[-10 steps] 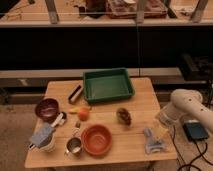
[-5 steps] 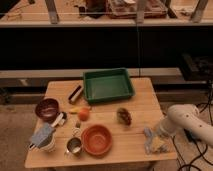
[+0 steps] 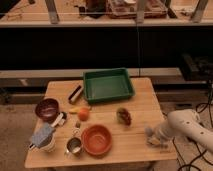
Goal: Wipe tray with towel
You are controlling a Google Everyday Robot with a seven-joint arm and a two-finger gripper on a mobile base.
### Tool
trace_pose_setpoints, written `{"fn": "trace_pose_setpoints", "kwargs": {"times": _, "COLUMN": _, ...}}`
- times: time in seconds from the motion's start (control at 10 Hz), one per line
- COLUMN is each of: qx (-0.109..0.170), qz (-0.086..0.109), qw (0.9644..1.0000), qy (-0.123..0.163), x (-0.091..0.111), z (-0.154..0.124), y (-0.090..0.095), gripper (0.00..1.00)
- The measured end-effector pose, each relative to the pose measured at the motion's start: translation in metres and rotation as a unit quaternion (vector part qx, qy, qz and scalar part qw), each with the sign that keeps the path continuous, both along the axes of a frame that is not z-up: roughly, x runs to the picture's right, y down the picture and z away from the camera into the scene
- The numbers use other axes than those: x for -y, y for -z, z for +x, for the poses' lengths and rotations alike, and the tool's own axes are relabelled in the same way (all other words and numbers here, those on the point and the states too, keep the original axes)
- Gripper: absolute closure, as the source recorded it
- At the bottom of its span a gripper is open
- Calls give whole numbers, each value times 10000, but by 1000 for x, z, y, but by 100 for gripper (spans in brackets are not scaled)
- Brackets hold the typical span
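The green tray (image 3: 107, 85) sits at the back middle of the wooden table (image 3: 140, 102), with nothing in it. The small pale grey-blue towel (image 3: 150, 133) lies near the table's front right edge. My gripper (image 3: 156, 137) is down at the towel, at the end of the white arm (image 3: 186, 126) that reaches in from the right. The arm's end covers part of the cloth, and where the two meet does not show.
An orange bowl (image 3: 96, 139) and a metal cup (image 3: 74, 146) stand at the front. At the left are a dark red bowl (image 3: 47, 108) and a grey-blue piece with a white cup (image 3: 44, 137). An orange fruit (image 3: 83, 114) and a brown object (image 3: 124, 116) lie mid-table.
The arm has dropped and swung forward, from beside the table's right edge down onto the towel. Nothing else on the table has moved.
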State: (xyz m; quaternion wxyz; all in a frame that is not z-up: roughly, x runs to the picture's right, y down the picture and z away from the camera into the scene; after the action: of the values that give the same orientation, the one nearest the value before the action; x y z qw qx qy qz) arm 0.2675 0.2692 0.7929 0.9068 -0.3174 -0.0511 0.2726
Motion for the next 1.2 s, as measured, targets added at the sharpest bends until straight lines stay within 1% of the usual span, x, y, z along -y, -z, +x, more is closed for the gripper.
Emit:
{"fn": "trace_pose_setpoints", "kwargs": {"times": 0.1, "qx": -26, "qz": 78, "qw": 9999, "qy": -78, "x": 10, "z": 3, "y": 0, "gripper": 95}}
{"fn": "trace_pose_setpoints", "kwargs": {"times": 0.2, "qx": -47, "qz": 240, "qw": 9996, "qy": -132, "x": 29, "z": 8, "y": 2, "gripper": 100}}
{"fn": "trace_pose_setpoints", "kwargs": {"times": 0.3, "qx": -66, "qz": 472, "qw": 9987, "qy": -161, "x": 58, "z": 14, "y": 7, "gripper": 100}}
{"fn": "trace_pose_setpoints", "kwargs": {"times": 0.4, "qx": -74, "qz": 636, "qw": 9978, "qy": -178, "x": 80, "z": 19, "y": 13, "gripper": 100}}
{"fn": "trace_pose_setpoints", "kwargs": {"times": 0.5, "qx": -33, "qz": 895, "qw": 9958, "qy": -193, "x": 119, "z": 23, "y": 20, "gripper": 100}}
{"fn": "trace_pose_setpoints", "kwargs": {"times": 0.6, "qx": 78, "qz": 1119, "qw": 9935, "qy": -198, "x": 154, "z": 23, "y": 21, "gripper": 100}}
{"fn": "trace_pose_setpoints", "kwargs": {"times": 0.7, "qx": 234, "qz": 1316, "qw": 9908, "qy": -218, "x": 184, "z": 22, "y": 18, "gripper": 100}}
{"fn": "trace_pose_setpoints", "kwargs": {"times": 0.8, "qx": 400, "qz": 1484, "qw": 9878, "qy": -243, "x": 206, "z": 19, "y": 14, "gripper": 100}}
{"fn": "trace_pose_setpoints", "kwargs": {"times": 0.9, "qx": 687, "qz": 1728, "qw": 9821, "qy": -291, "x": 236, "z": 10, "y": 2, "gripper": 100}}
{"fn": "trace_pose_setpoints", "kwargs": {"times": 1.0, "qx": 971, "qz": 1938, "qw": 9756, "qy": -346, "x": 261, "z": -3, "y": -9, "gripper": 100}}
{"fn": "trace_pose_setpoints", "kwargs": {"times": 1.1, "qx": 1174, "qz": 2062, "qw": 9706, "qy": -389, "x": 277, "z": -17, "y": -19, "gripper": 100}}
{"fn": "trace_pose_setpoints", "kwargs": {"times": 1.2, "qx": 1411, "qz": 2186, "qw": 9647, "qy": -411, "x": 294, "z": -39, "y": -28, "gripper": 100}}
